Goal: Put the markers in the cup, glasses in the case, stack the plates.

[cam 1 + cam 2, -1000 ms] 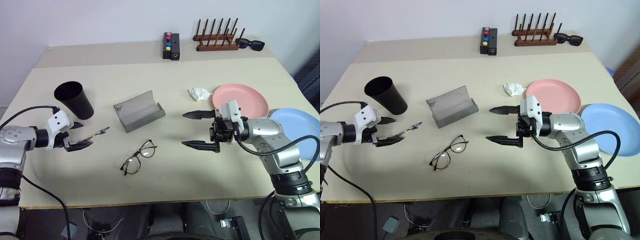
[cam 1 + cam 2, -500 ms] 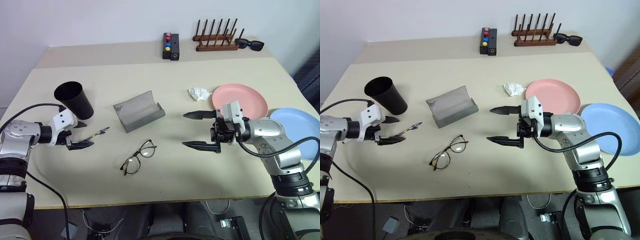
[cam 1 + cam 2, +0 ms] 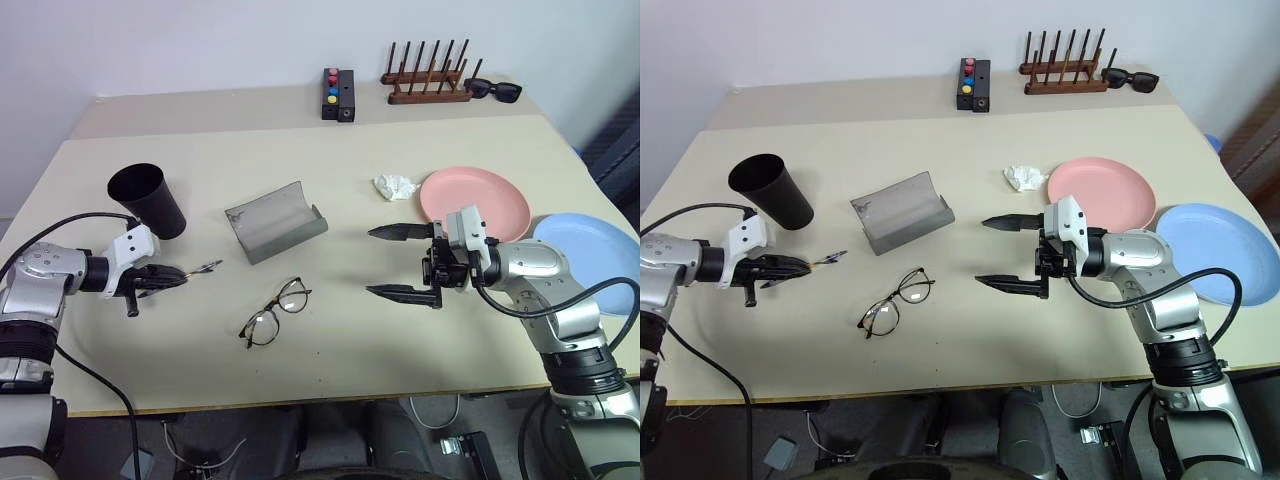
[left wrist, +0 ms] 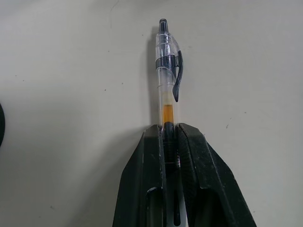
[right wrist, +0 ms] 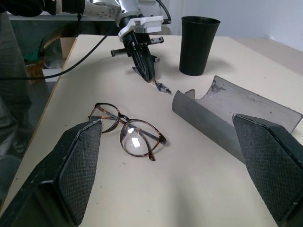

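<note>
Left gripper clamped on a pen, right gripper spread wide over the table.

At the left, the left gripper (image 4: pixel 171 135) has its fingers pinched shut on a clear pen (image 4: pixel 166 75) with a dark clip, low over the table (image 3: pixel 330 150), just in front of the black cup (image 3: pixel 148 200). Next comes the open grey case (image 3: pixel 275 221), with the glasses (image 3: pixel 273 313) in front of it. The right gripper (image 3: pixel 399 262) holds nothing, jaws far apart. The pink plate (image 3: pixel 475 197) and blue plate (image 3: pixel 590 245) lie side by side at the right.

Cup (image 3: pixel 147 199) blk; plates pink (image 3: pixel 475 197), lt blue (image 3: pixel 590 248); case (image 3: pixel 276 220) grey.
</note>
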{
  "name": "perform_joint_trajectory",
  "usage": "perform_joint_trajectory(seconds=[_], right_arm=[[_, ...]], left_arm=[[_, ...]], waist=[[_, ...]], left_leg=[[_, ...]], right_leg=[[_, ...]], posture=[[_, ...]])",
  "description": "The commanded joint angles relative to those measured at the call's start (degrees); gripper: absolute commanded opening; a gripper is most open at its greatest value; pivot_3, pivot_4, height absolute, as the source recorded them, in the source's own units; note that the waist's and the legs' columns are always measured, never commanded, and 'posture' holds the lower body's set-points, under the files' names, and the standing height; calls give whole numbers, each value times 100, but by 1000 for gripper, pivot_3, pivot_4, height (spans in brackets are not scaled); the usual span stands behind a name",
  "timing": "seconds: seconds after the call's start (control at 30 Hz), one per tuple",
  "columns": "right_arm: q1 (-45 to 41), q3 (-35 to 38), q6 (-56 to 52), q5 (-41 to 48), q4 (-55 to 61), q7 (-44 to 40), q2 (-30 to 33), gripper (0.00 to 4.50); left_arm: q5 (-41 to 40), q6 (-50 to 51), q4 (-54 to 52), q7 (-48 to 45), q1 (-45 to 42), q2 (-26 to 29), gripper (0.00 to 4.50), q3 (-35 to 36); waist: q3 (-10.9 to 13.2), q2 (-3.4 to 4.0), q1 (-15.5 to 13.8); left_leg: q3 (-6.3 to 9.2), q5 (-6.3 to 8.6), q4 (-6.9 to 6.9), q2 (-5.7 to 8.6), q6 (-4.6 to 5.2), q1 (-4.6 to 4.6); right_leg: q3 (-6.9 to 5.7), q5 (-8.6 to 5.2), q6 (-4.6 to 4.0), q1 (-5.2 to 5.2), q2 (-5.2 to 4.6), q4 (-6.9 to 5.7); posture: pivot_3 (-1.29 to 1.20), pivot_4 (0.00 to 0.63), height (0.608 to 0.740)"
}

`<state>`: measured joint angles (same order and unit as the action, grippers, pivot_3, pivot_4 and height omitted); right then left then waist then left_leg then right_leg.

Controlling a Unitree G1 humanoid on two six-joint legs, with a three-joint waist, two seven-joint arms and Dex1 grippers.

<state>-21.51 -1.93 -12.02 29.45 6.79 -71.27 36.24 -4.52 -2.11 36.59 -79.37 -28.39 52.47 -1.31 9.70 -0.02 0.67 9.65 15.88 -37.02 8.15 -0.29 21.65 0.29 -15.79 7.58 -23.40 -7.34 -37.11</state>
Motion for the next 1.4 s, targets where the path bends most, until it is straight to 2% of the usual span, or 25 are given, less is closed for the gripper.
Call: perform_joint_trajectory(seconds=[0.03, 0.57, 0.7, 0.97, 1.13, 1.4], right_arm=[[-91, 24, 100, -4, 36, -1, -64, 4500], [-76, 62, 290, -85, -116, -115, -116, 4500], [-194, 10, 238, -104, -139, -92, -140, 4500], [-708, -137, 116, -176, -417, -38, -282, 4500], [-791, -149, 105, -198, -435, 102, -434, 4500], [-982, -26, 208, -181, -772, 499, -848, 4500]], left_arm=[[-96, 133, -271, -32, 75, 159, 203, 101], [-412, 313, -833, 359, -8, 90, 203, 454], [-860, 762, -1290, 769, -253, -183, 203, 774], [-1514, 1817, -2177, 1155, -559, -475, 203, 983], [-1872, 2100, -2395, 1903, -855, -902, 203, 1305], [-2006, 1705, -2521, 3304, -1176, -1580, 203, 1928]], waist=[[0, 0, 2], [1, -1, 2], [1, -2, -8], [0, -3, 44], [0, -3, 22], [-3, -12, 38]], left_leg=[[0, 0, 0, 0, 0, 1], [0, -16, -7, 0, -27, 27], [2, -17, -14, 0, -29, 39], [0, -20, -22, 2, -35, 74], [-1, -22, -26, 2, -36, 81], [-2, -24, -30, 3, -40, 82]], right_leg=[[1, 0, 0, 0, 0, 0], [1, 0, 0, -21, 0, 0], [1, 0, 0, -29, 0, -3], [5, 2, 1, -74, 0, -19], [6, 3, 1, -80, 1, -20], [9, 5, 1, -83, 0, -24]], posture=[[0, 150, 740], [0, 150, 740], [0, 150, 740], [0, 150, 740], [0, 150, 740], [0, 150, 740]])
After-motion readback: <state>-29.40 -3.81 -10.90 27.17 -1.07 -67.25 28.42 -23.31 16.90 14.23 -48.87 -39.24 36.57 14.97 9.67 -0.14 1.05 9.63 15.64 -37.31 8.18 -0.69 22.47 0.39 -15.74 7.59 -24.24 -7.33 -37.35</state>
